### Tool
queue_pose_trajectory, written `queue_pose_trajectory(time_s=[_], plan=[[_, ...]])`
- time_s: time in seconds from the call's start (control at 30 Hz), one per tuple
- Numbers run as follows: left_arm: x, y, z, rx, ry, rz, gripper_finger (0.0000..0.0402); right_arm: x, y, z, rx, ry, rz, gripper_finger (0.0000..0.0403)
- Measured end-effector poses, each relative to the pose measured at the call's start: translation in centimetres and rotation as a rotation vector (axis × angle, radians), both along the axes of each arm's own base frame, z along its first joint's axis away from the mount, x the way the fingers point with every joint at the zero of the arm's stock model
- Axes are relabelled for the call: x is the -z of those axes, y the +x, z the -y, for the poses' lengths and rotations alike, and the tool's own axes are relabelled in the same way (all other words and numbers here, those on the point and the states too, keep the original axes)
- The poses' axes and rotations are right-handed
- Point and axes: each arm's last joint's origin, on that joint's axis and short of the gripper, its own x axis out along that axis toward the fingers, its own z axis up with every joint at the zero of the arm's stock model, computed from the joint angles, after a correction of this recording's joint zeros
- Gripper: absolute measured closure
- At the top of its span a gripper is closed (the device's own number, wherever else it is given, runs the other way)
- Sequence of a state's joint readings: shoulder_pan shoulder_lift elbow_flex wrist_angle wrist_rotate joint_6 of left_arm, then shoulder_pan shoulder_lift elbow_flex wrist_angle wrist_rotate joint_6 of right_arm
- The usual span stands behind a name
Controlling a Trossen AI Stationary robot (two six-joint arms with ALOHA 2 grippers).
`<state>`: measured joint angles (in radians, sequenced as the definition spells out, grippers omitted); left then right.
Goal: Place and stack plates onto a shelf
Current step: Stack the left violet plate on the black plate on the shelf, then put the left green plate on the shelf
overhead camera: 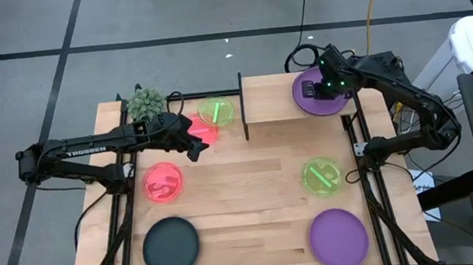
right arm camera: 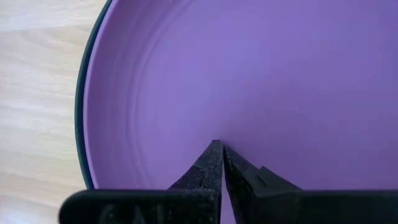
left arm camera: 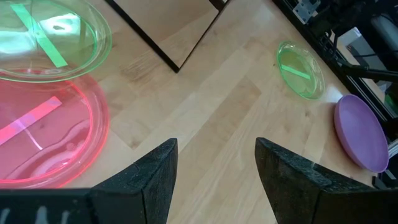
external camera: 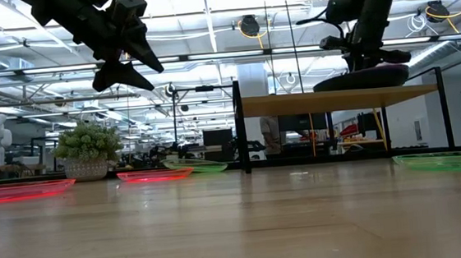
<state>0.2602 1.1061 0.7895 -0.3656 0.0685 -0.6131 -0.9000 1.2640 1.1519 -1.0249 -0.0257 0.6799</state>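
On the shelf [overhead camera: 281, 96], a purple plate [overhead camera: 318, 91] is seen stacked on a dark teal one whose rim shows beneath it in the right wrist view, with the right pincer [overhead camera: 329, 84] held shut and empty over the purple surface, so one placing step is judged complete. The left pincer [overhead camera: 194, 147] is held open and empty above the table [overhead camera: 253, 209], beside a pink-red plate [overhead camera: 202, 130] lying against a neon green plate [overhead camera: 216, 111] near the shelf. Next, a descent onto the pink-red plate's rim is probably called for, with care taken not to catch the green one.
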Motion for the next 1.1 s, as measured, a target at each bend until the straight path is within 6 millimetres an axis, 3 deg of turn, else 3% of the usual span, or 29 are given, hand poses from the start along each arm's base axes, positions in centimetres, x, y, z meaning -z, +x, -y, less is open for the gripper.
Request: queue_pose_trajectory(time_s=[0.5, 0.7, 0.97, 1.1], plan=[[0.0, 0.0, 0.0, 0.004, 0.005, -0.001, 0.0181, 0.1, -0.9, 0.3, 0.036, 0.002, -0.046, 0.0403], [0.0, 0.0, -0.1, -0.012, 0.018, -0.005, 0.0181, -1.0, -1.3, -0.2, 0.058, -0.088, -0.002, 0.0403], [-0.4, 0.2, -0.5, -0.025, 0.202, 0.0, 0.0181, -4.0, -2.9, -2.8, 0.085, -0.203, 0.141, 0.0403], [-0.3, -0.2, -1.3, -0.17, 0.129, -0.002, 0.0181, -5.4, -3.4, -4.7, 0.063, -0.26, 0.232, 0.0403]])
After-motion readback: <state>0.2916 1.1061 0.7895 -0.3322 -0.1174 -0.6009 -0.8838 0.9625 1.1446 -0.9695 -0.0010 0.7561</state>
